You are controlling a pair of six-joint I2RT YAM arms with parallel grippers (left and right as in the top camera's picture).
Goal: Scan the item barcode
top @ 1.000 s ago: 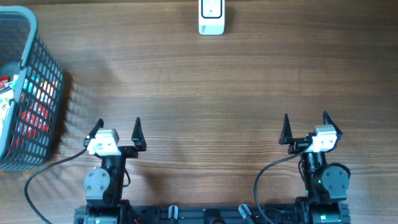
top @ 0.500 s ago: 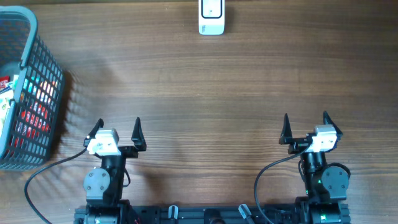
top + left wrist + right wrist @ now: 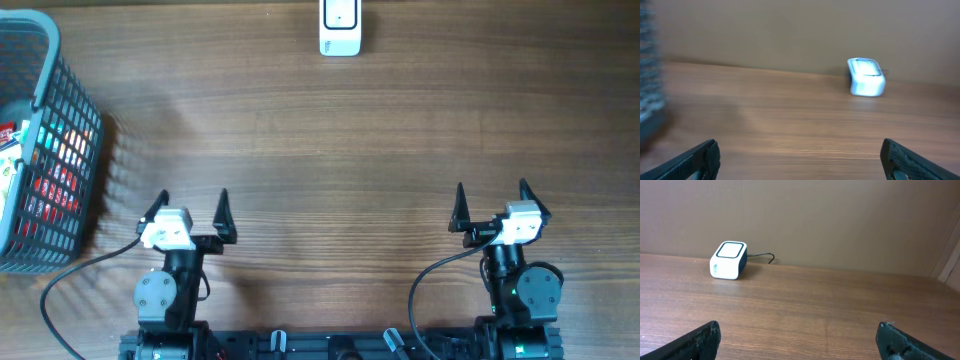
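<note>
- At the 6 o'clock edge of the worktop (image 3: 330, 150), overhead view: both arms sit side by side, one at about 7, the other at about 5.
- At 7: left pincer (image 3: 191, 202), fingers spread wide apart, gripping nothing, pointing toward 12.
- At 5: right pincer (image 3: 491, 192), likewise wide apart and gripping nothing, pointing toward 12.
- At 12, against the far edge: scanner (image 3: 340, 28), a white box with a dark-framed window on top, well apart from both pincers.
- At 9–10, on the left edge: grey mesh basket (image 3: 45, 60), partly cut off by the frame.
- Inside the basket: packaged items (image 3: 50, 180), red and white packs seen through the mesh. I can't make out how many there are or any barcode.
- Left wrist view is blurred. The scanner (image 3: 866, 77) is ahead at roughly 1 o'clock. The basket (image 3: 650, 75) is a smear at the 9 o'clock edge. The fingertips (image 3: 702, 156) sit low in the corners with bare wood between them.
- Right wrist view is sharp. The scanner (image 3: 729, 260) is ahead at about 11 o'clock, by the back wall (image 3: 840, 220). A thin dark cable (image 3: 762, 256) comes off its right side. The fingertips (image 3: 705, 339) sit low in the corners with bare wood between them.
- Neither pincer touches the basket, the packaged items or the scanner.
</note>
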